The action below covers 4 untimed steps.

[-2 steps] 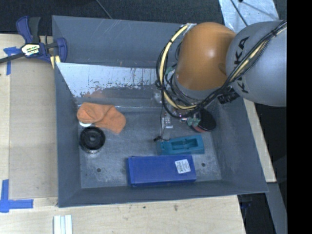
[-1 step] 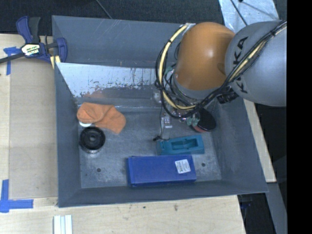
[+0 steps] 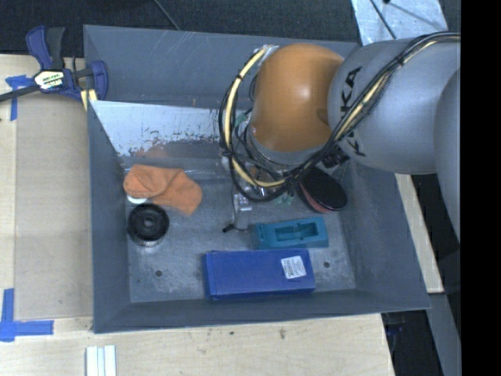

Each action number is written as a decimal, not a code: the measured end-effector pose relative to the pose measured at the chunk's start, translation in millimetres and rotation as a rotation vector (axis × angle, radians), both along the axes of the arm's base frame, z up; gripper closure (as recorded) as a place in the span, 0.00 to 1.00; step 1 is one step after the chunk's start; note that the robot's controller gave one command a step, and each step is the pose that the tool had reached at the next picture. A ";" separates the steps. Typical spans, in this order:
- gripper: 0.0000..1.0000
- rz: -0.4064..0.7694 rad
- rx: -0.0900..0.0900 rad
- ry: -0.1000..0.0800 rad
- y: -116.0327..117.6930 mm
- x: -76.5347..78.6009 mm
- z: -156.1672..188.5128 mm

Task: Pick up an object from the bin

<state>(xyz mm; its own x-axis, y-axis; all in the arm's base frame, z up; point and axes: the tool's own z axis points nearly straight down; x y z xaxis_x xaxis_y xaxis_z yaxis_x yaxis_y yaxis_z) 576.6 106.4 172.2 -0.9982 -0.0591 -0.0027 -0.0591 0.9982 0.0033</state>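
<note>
The end effector (image 3: 239,213) hangs just beside the teal block (image 3: 290,233), grip impossible to tell

KUKA lettering on grey arm (image 3: 407,108), partly covered; white label (image 3: 293,267) on blue box (image 3: 243,276) unreadable.

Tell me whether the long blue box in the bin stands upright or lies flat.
Lying flat. The blue box shows its broad face upward, with the white label on that face.

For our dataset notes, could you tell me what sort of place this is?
Probably a robotics lab's bin-picking station: a KUKA arm reaches into a grey metal bin of loose items, like an orange cloth and a blue box.
</note>
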 end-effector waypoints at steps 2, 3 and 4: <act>0.00 0.055 -0.001 -0.005 60.2 42.9 -58.4; 0.00 0.094 -0.003 0.002 73.5 39.5 -67.8; 0.00 0.140 -0.003 0.000 75.8 30.0 -69.3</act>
<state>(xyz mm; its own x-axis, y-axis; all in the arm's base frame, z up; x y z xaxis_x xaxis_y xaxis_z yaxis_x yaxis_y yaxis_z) 606.5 182.2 102.9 -0.9802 -0.1980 -0.0024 -0.1980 0.9802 0.0000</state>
